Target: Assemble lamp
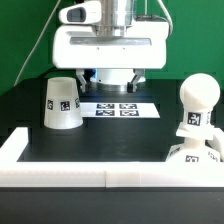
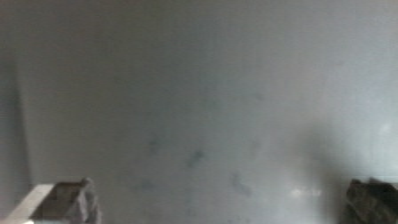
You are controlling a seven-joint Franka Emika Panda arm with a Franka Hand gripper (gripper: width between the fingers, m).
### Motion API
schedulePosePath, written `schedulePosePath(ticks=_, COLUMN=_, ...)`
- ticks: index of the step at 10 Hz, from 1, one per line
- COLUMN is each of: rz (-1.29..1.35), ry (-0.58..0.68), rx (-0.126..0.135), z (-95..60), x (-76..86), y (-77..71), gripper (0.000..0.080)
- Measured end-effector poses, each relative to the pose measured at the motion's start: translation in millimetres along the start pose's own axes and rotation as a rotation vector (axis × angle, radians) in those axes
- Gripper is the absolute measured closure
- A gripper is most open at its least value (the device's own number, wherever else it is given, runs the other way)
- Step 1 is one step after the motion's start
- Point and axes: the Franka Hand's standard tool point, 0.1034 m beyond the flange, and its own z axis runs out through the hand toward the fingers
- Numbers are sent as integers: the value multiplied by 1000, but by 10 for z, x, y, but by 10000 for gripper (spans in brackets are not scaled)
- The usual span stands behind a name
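The white cone shade point(image 1: 62, 104) stands on the black table at the exterior view's left, tag facing front. The round-headed bulb point(image 1: 196, 103) stands upright at the exterior view's right. Right beneath it is a low white tagged part, apparently the base point(image 1: 188, 153), partly hidden by the white front wall; I cannot tell whether they are joined. In the wrist view my gripper point(image 2: 214, 200) is open. Its two fingertips point(image 2: 61, 202) stand far apart with nothing between them, in front of a blurred pale grey surface. I can make out the gripper in the exterior view.
The marker board point(image 1: 117, 108) lies flat in the middle of the table. The big white robot pedestal point(image 1: 108, 45) stands behind it. A white wall point(image 1: 110, 178) runs along the front and up the exterior view's left side.
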Motion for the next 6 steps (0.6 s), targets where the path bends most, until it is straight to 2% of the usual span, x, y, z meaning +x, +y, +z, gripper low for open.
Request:
schedulePosePath(ticks=2, rz=-39, ry=0, rx=2, z=-47, x=-146, y=413, gripper=101)
schedulePosePath(ticks=3, rz=-35, ry=-3, rx=2, z=-58, x=-239, y=538, gripper=101)
schedulePosePath(ticks=6, rz=-32, ry=-7, rx=4, z=-50, x=-280, y=536, gripper=101)
